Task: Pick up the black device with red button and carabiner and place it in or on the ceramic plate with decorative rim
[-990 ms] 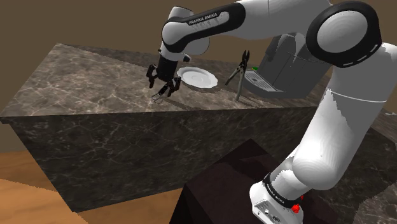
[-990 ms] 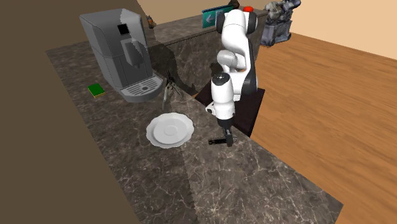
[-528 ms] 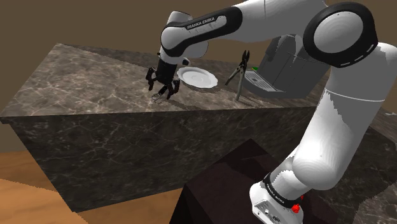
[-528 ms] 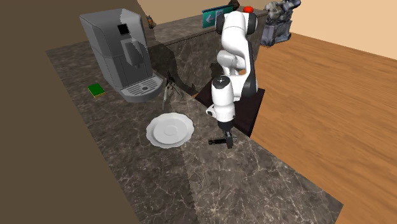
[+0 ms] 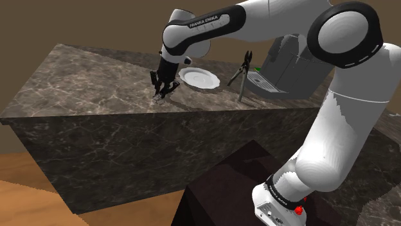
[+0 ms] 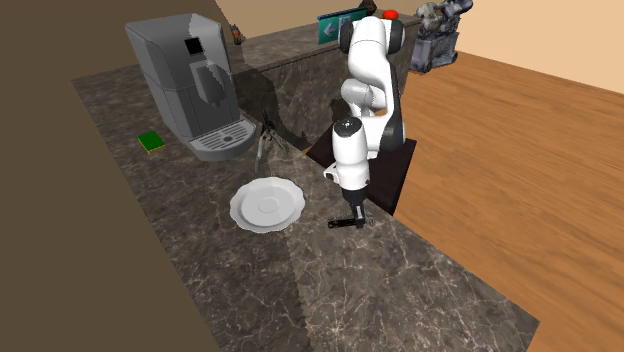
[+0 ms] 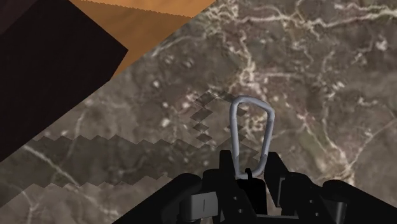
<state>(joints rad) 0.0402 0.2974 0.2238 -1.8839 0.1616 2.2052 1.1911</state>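
The gripper [image 7: 247, 170] is lowered onto the marble counter [image 7: 318, 63] and is pressed together on the black device [image 7: 250, 183]. In the wrist view the two fingers [image 7: 273, 168] are seen tight against the sides of the dark body. The silver carabiner [image 7: 252, 99] sticks out beyond the fingertips over the stone. As far as can be seen, the device [image 6: 343, 223] lies flat on the counter [image 6: 400, 290], close to the edge on the side of the stand [image 6: 392, 175]. Whether it is raised from the stone at all cannot be told.

In the shoulder view the gripper [image 5: 163, 88] is seen with the device [image 5: 160, 96] under it, near the counter's front edge. The white plate [image 5: 199, 78] with a wavy rim is placed just to the shoulder view's right and a little farther back. In the second exterior view the plate [image 6: 267, 205] is found at the left of the gripper [image 6: 350, 216], near it but apart, and a strip of bare marble is seen between them.

Beyond the plate, a dark two-legged tool [image 6: 265, 140] is stood upright on the counter, just before the tray of a grey coffee machine [image 6: 195, 85]. A small green block [image 6: 152, 141] is laid at the second exterior view's left of the machine. In the shoulder view the tool [image 5: 243, 74] and the machine [image 5: 289, 61] are seen to the right of the plate, well apart from the gripper.

Past the counter's edge, the dark stand [image 7: 44, 70] and the wooden floor [image 7: 159, 13] are shown in the wrist view.
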